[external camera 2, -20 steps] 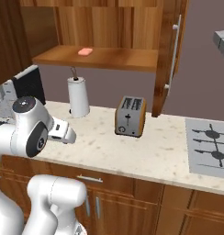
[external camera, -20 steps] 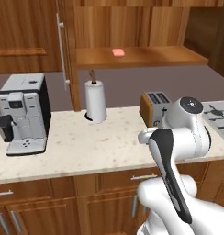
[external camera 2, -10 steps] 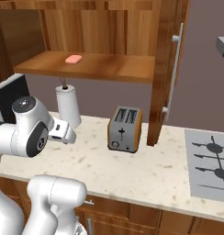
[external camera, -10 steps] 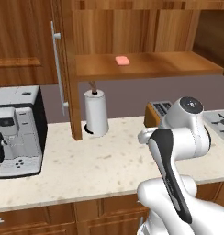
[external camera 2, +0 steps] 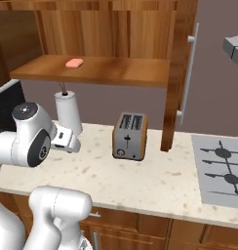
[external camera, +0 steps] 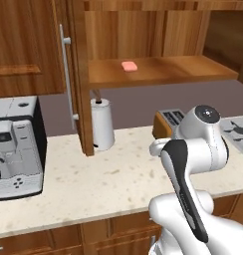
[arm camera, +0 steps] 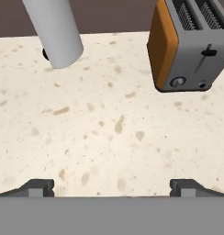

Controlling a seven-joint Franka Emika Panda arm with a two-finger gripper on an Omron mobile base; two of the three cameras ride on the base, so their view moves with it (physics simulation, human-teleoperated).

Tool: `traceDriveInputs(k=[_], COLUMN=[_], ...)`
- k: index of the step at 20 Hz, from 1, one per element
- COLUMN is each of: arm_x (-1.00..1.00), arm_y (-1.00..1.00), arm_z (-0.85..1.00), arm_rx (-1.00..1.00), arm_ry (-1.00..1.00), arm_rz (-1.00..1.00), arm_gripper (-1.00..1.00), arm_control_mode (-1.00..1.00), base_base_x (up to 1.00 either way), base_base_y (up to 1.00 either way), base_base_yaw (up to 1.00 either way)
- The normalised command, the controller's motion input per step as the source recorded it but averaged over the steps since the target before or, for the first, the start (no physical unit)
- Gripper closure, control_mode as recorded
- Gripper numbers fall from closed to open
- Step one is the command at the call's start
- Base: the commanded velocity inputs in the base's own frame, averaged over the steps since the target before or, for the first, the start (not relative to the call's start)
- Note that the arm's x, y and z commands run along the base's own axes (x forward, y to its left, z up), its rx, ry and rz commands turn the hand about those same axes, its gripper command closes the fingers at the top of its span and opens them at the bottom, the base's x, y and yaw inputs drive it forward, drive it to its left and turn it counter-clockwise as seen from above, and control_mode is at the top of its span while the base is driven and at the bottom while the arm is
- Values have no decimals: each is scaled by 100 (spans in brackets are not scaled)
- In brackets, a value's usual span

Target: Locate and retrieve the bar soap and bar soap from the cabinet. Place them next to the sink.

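1. You have the cabinet (external camera: 158, 45) open above the desk (external camera: 108, 174); its door (external camera: 78, 74) stands edge-on at the left of the left base view, with the long silver handle (external camera: 66, 74) on its outer face, and in the right base view a second door (external camera 2: 177, 73) stands open on the right side.
2. The speckled cream desk runs across both base views, with wooden units (external camera 2: 155, 227) below it.
3. The arm (external camera: 193, 164) rises over the desk's front edge, its white links bent near the toaster in the left base view.
4. A coffee machine (external camera: 16, 147) sits at the far left of the desk.
5. A stove top (external camera 2: 221, 168) lies at the right end of the desk.
6. The orange-sided toaster (external camera 2: 129, 135) stands on the desk under the shelf (external camera 2: 96, 71), just right of the paper roll.
7. The white paper roll (external camera: 102, 124) stands upright beside the left door's lower edge.
8. Your end effector (arm camera: 112, 186) looks down at bare desk; its fingertips (arm camera: 38, 187) stand far apart with nothing between them, the roll and toaster beyond.
9. You can see one soap (external camera: 129, 65) lying flat on the shelf, toward its left half, apart from everything else; in the right base view it sits at the shelf's left (external camera 2: 74, 62).
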Motion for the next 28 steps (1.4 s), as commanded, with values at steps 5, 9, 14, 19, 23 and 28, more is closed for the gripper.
traceDriveInputs(k=[5,9,14,19,23,28], arm_x=[0,0,0,0,0,-4], arm_y=[0,0,0,0,0,2], arm_z=[0,0,0,0,0,0], arm_rx=[0,0,0,0,0,0], arm_ry=[0,0,0,0,0,-1], arm_rz=[0,0,0,0,0,0], arm_gripper=[-100,-100,-100,-100,-100,-100], arm_control_mode=[100,100,100,100,100,-100], base_base_x=[0,10,1,0,0,0], base_base_y=[44,18,4,0,3,1], base_base_yaw=[-3,-3,0,0,0,0])
